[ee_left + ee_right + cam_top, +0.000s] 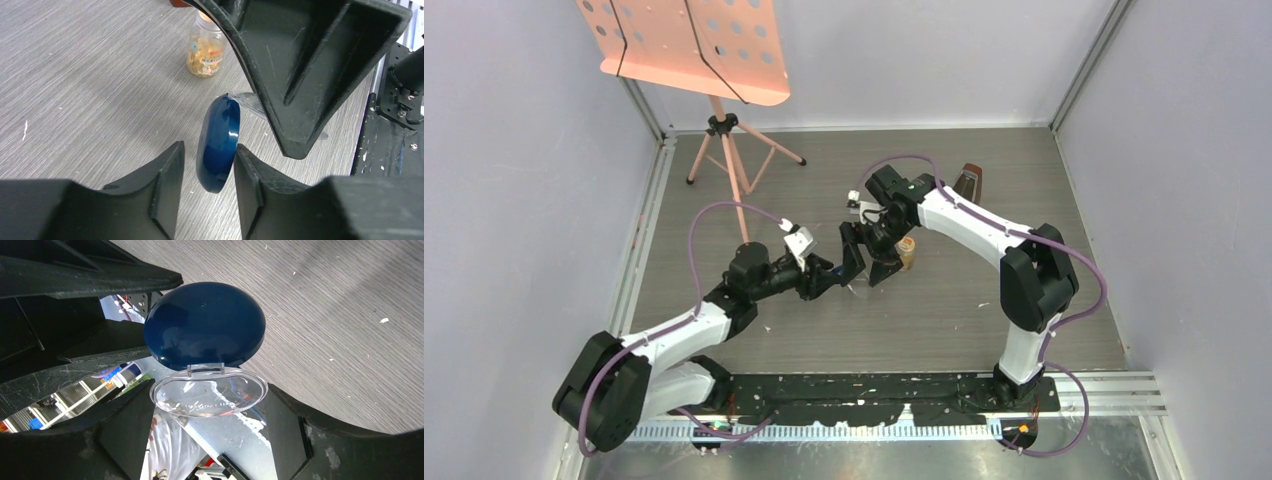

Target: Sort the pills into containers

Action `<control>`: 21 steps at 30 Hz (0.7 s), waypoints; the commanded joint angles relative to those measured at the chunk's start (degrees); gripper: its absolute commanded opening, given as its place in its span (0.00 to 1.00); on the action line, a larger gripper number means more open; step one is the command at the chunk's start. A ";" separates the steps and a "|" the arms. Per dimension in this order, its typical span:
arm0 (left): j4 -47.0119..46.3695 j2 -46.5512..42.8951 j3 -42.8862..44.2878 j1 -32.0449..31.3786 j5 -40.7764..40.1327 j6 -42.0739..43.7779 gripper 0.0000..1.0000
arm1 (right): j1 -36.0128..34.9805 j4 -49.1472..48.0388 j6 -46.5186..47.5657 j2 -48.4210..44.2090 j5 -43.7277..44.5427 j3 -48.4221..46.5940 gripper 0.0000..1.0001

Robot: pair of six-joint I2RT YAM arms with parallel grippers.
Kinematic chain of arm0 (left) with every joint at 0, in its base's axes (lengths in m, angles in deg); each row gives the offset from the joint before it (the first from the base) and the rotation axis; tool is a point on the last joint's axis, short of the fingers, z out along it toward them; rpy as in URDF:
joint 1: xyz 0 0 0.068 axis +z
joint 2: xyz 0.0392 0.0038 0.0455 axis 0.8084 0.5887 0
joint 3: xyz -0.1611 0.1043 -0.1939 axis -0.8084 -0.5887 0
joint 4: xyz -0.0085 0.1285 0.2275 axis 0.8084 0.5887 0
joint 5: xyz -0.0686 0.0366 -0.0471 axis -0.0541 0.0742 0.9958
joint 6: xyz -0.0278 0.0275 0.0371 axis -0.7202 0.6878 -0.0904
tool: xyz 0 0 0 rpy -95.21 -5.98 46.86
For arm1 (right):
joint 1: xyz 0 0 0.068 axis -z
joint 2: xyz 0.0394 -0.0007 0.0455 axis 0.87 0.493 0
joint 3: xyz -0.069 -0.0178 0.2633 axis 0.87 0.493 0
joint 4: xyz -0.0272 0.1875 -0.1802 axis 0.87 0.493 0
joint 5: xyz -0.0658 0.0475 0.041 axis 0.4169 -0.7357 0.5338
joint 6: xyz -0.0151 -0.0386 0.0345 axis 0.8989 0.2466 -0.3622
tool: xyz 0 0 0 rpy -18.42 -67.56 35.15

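The dark-blue dish (pixel 217 145) is off the table, turned on edge. A clear hinged lid (pixel 207 392) hangs open from it; the dish's back shows in the right wrist view (pixel 205 325). My left gripper (pixel 208 146) is open around the dish: one finger (pixel 250 185) touches it and a gap shows at the other. My right gripper (pixel 210 390) is wide open across the clear lid. Both grippers meet mid-table, the left (pixel 829 275) beside the right (pixel 876 262). The amber bottle (pixel 205 47) stands upright just beyond, with yellowish-tan pills inside. No loose pills show.
The bottle also shows next to the right gripper (pixel 906 252). A brown metronome (pixel 970 182) stands at the back right. A pink music stand (pixel 714 60) stands at the back left. White flecks (pixel 384 320) lie on the grey table.
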 commanded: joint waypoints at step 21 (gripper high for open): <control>-4.85 1.01 -0.84 0.76 -5.86 -5.81 0.00 | 0.39 -10.89 -4.73 -2.92 2.01 -4.27 0.91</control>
